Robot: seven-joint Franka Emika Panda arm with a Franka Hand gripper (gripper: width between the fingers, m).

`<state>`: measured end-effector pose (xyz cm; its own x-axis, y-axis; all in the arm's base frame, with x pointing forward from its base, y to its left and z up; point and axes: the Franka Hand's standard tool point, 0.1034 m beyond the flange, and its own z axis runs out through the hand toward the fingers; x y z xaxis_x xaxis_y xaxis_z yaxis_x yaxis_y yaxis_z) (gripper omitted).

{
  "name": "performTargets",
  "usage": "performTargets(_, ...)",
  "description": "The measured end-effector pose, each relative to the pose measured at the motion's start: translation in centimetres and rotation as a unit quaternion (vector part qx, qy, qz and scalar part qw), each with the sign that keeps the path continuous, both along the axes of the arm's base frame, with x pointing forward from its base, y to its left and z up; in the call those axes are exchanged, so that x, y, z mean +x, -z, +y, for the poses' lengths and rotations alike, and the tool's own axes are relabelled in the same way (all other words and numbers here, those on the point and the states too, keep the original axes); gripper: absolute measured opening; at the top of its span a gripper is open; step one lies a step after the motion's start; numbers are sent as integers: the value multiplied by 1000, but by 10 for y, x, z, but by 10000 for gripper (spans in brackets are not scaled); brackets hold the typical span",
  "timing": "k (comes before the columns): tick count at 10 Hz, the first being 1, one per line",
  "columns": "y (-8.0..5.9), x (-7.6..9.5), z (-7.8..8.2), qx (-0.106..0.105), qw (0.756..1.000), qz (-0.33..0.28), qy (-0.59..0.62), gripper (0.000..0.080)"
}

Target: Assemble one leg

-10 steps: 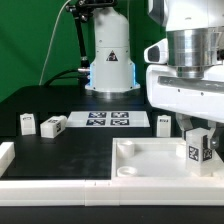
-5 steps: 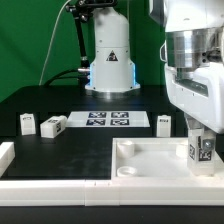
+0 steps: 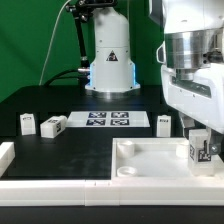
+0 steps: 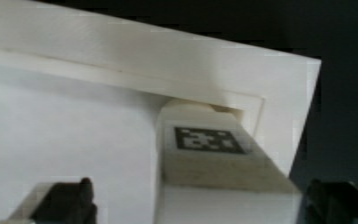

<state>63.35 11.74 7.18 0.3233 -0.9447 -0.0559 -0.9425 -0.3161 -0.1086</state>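
The Franka arm's gripper (image 3: 203, 150) hangs low over the exterior view's right side, above the large white square plate (image 3: 150, 160) that lies at the front of the black surface (image 3: 60, 150). Between its fingers (image 3: 214, 138) sits one leg (image 3: 200, 151), a small white stubby block with a black-and-white tag facing the camera. The fingers are open wide around this leg, and the leg stands upright at the plate's corner on the exterior view's right. Its base rests on the plate.

In the wrist view the same leg (image 4: 217, 150) shows its tag, lying against the white plate (image 4: 87, 110) near the plate's corner, with the dark fingers (image 4: 66, 203) on either side of it at the edge of the picture.

Three more legs rest on the surface behind the plate: one (image 3: 27, 123) far to the exterior view's left, a second (image 3: 53, 125) just beside it and tilted, and a third (image 3: 164, 123) near the gripper body. Between the second and third lies the marker board (image 3: 110, 120), flat, with its tags facing up.
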Motion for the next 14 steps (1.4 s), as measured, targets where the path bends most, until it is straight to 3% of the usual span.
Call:
performTargets(1,0,0,-1,-7,998,-5,-68,636)
performTargets(5,-4,3,5,-29,956,-22,-290,649)
performTargets(11,-4,4,2,-65,840,-40,-537,649)
performTargets(12,-4,4,1,-67,820,-41,-568,538)
performTargets(13,-4,4,1,-67,818,-41,-569,401)
performTargets(14,-4,4,1,-67,819,-41,-569,401)
